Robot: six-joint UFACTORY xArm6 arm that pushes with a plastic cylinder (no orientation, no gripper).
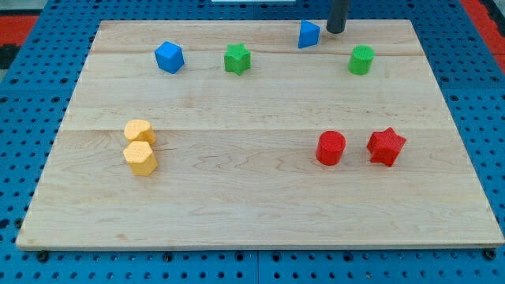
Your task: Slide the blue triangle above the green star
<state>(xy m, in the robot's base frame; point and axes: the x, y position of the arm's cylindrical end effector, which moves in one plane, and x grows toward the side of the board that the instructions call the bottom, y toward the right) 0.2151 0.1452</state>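
Observation:
The blue triangle (pixel 308 34) lies near the view's top edge of the wooden board (pixel 252 189), right of centre. The green star (pixel 237 59) lies to its left and a little lower. My tip (pixel 335 31) is just to the right of the blue triangle, close to it or touching it; I cannot tell which. The rod rises out of the view's top.
A blue hexagon-like block (pixel 169 57) lies left of the green star. A green cylinder (pixel 361 60) lies at the right. A red cylinder (pixel 331 147) and a red star (pixel 386 146) lie lower right. Two yellow blocks (pixel 140 147) touch at the left.

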